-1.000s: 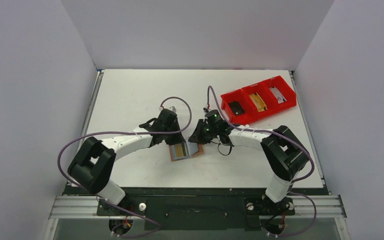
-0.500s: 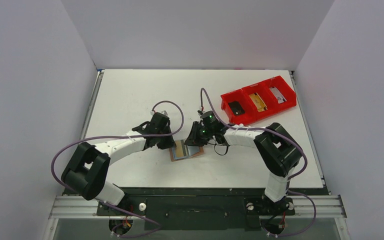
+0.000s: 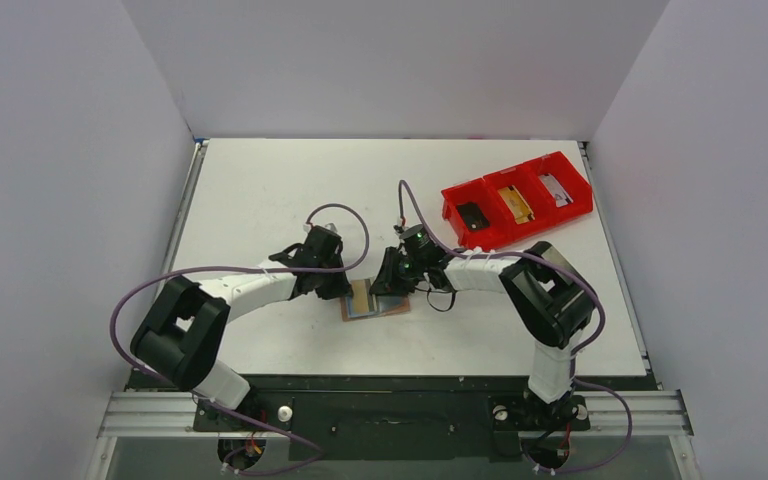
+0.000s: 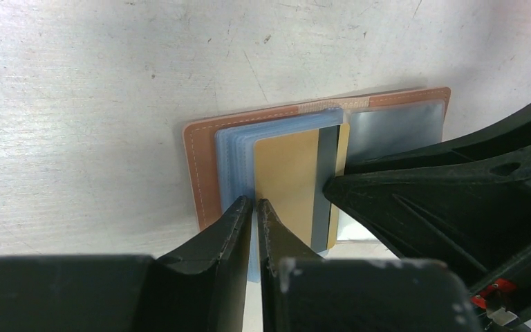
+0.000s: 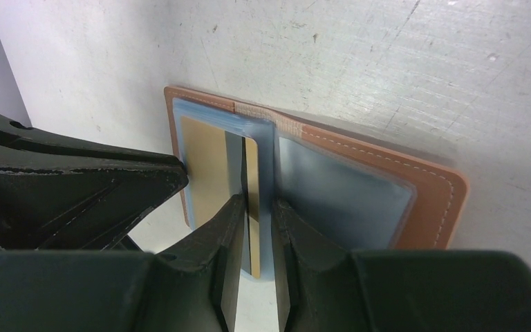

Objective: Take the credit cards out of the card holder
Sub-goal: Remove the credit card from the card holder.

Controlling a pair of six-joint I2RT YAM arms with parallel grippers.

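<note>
Top view: card holder (image 3: pixel 376 301) lies open on the table (image 3: pixel 260 190), between both arms.
Left gripper (image 4: pixel 252 204): clenched on the edge of the holder's blue sleeves.
Right gripper (image 5: pixel 257 202): fingers slightly apart, straddling the gold card (image 5: pixel 206 166) edge.

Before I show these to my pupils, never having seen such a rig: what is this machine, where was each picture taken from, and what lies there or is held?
Two white-and-black robot arms are bolted at the near edge of a white table. One picture looks down from above; the other two come from a camera on each wrist. On the table lie a red plastic compartment tray and an opened tan-brown leather-like folding card holder. The left end effector is pinched shut on the holder's pale blue-grey sleeves. The right end effector stands slightly open astride the edge of a flat gold card in the holder.
</note>
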